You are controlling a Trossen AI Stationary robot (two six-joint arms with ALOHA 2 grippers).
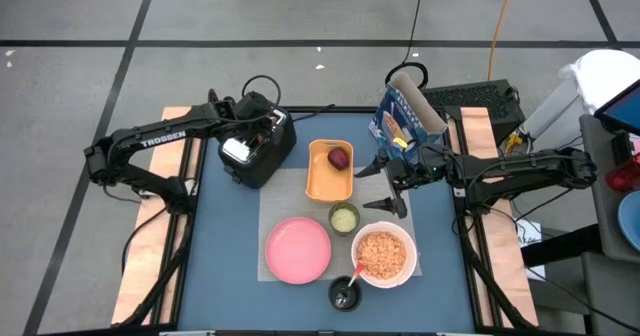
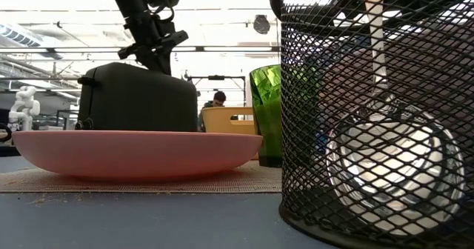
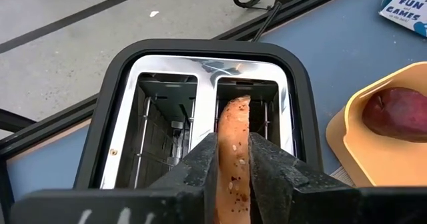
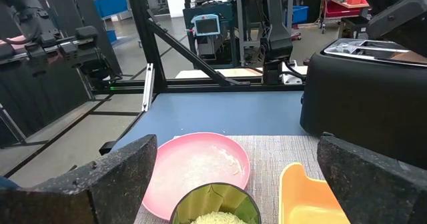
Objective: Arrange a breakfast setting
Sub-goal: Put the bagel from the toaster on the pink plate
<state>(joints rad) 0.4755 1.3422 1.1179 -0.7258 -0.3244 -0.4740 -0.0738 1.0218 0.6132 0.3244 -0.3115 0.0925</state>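
Toast point(image 3: 233, 144) stands in the toaster's point(image 1: 255, 146) right slot at the table's far left, pinched by the left gripper point(image 3: 233, 174), so the likely next move is a straight lift toward the pink plate point(image 1: 297, 249), while the right gripper point(image 1: 392, 188) waits with jaws spread.

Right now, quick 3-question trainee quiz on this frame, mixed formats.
1. True or false: the left gripper is closed on the toast in the toaster.
2. What lies in the orange tray? A) spoon B) dark-red fruit C) cup
3. Fill in: the white bowl holds ____.

Key: 1 true; 2 B; 3 cereal. The right gripper waits open by the blue cereal box.
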